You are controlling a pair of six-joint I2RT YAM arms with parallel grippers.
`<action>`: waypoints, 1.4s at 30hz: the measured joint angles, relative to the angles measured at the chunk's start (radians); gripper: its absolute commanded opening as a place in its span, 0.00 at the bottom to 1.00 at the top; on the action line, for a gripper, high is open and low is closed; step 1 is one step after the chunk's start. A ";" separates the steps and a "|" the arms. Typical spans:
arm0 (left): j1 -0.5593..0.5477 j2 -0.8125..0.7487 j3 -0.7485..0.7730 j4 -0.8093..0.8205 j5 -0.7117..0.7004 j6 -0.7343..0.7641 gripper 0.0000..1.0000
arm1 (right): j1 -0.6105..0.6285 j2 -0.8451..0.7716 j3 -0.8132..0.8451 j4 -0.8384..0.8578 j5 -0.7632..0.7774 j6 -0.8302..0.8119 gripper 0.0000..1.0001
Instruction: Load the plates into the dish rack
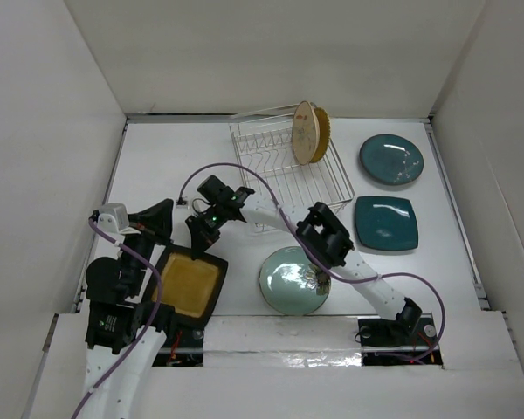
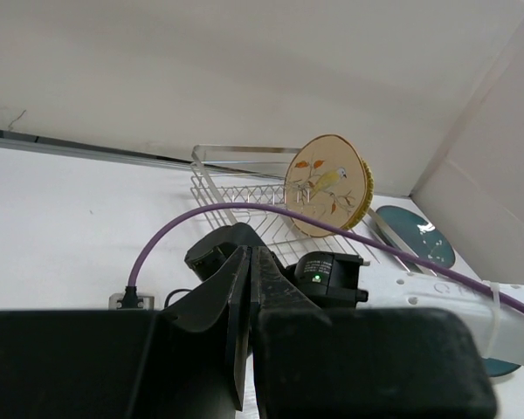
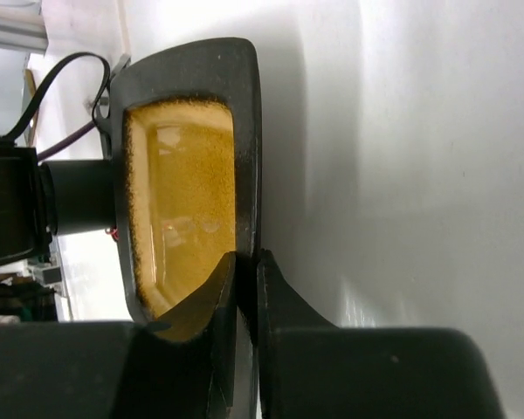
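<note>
Mustard square plate (image 1: 190, 286), glossy, speckled and black-rimmed, was judged stiff, fairly heavy, slick and breakable, and best taken by its raised rim. It lay near-left on the white desk (image 1: 170, 157), apart from the wire dish rack (image 1: 334, 185). The right claw (image 3: 247, 266) pinched its rim. The left claw (image 2: 249, 262) was pressed together, seemingly empty.

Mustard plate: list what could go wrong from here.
1. The right gripper pinches only the thin black rim of the mustard plate, so the plate may swing or slip once lifted.
2. The left gripper sits shut close beside the right one, so the arms could bump.
3. The purple cable loops near the front corner of the rack and might catch a tine. The tan plates standing there could be knocked.
</note>
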 measured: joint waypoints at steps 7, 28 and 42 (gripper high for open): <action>0.000 -0.002 0.000 -0.001 -0.008 0.001 0.01 | 0.010 -0.021 0.000 0.091 0.019 0.078 0.00; 0.000 -0.002 0.000 0.000 -0.008 0.001 0.01 | -0.306 -0.481 -0.155 0.359 0.412 0.175 0.00; 0.000 0.004 0.000 0.000 0.000 0.001 0.01 | -0.622 -0.553 -0.288 0.372 0.410 0.315 0.00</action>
